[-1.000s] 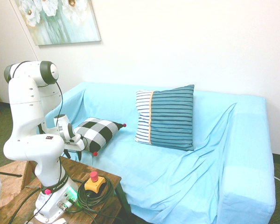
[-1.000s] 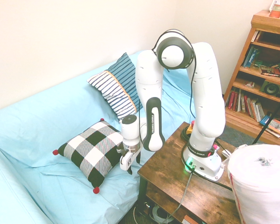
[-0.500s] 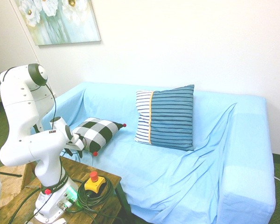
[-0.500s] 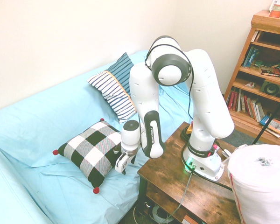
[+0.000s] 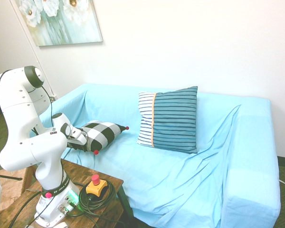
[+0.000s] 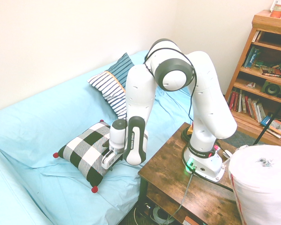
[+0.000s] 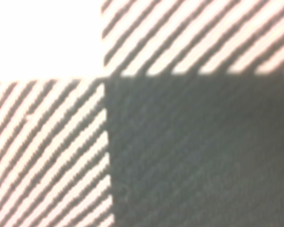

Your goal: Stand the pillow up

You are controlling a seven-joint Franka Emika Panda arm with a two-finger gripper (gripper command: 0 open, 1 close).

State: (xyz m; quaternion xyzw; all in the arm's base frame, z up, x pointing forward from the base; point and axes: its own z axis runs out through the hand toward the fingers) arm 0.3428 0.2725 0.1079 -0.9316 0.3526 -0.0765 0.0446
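Pillow (image 6: 86, 152): 1, square, plump, big checks in black, white and fine diagonal black-and-white stripes. Red pompoms (image 6: 94, 189) at corners: 3 visible in second exterior view, 2 in first. Some creasing around the pillow edges; cover looks soft, checks run parallel to the sides. Wrist view filled by checks: 1 dark, 1 white, 2 striped, blurry.

Location: on the sofa (image 5: 180, 180) seat, near one sofa arm, lying rather flat, not upright. Gripper (image 6: 111, 164): 1, at the pillow side facing the table, overlapping it in both exterior views. Can't tell if the gripper is released, clenched or grasping fabric; contact unclear too.

Other counts: sofa 1, light blue cover, wrinkled. Cushion (image 5: 173, 121): 1, teal and white stripes, orange line, leaning on the sofa back, well apart from the pillow. Robot arm (image 6: 201, 98): 1, white. Table (image 6: 178, 183): 1, brown wood. Stop button (image 5: 95, 180): 1, red on yellow, on the table. Painting (image 5: 61, 21): 1, white flowers, on the wall. Bookcase (image 6: 258, 42): 1, several books, too small to count. White bundle (image 6: 262, 187): 1, beside the table.
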